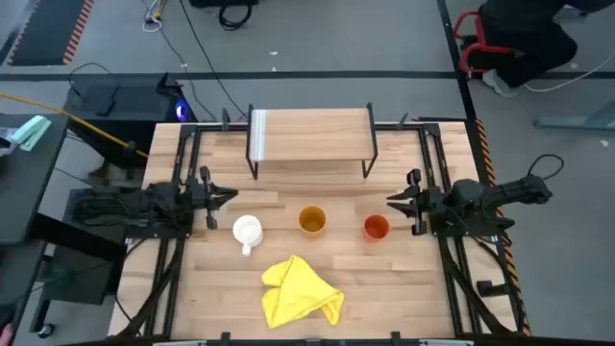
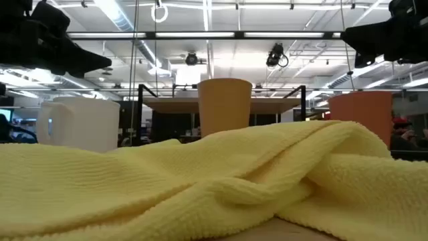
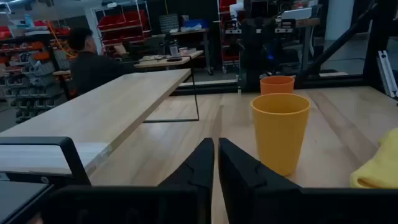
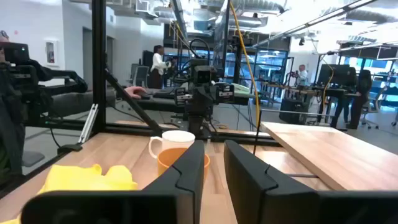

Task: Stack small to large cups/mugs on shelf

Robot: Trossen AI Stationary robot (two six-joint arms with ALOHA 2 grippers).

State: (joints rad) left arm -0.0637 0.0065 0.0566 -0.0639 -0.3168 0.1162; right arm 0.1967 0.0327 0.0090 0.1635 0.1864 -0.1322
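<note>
The shelf (image 1: 309, 133) stands on thin black legs at the table's far middle, with nothing on its board. In a row in front of it stand the white mug (image 1: 247, 231), the yellow-orange cup (image 1: 311, 220) and the red-orange cup (image 1: 376, 227), each upright on its base. My left gripper (image 1: 229, 197) is shut and hovers just behind the mug, pointing right. My right gripper (image 1: 390, 202) points left, just behind the red-orange cup, its fingers a narrow gap apart (image 4: 214, 146). The left wrist view shows both cups (image 3: 280, 130) past the shut fingers (image 3: 216, 144).
A crumpled yellow cloth (image 1: 300, 292) lies at the near middle and fills the low view's foreground (image 2: 200, 181). Black frame rails (image 1: 187, 163) run along both table sides. People show in the room beyond (image 3: 87, 59).
</note>
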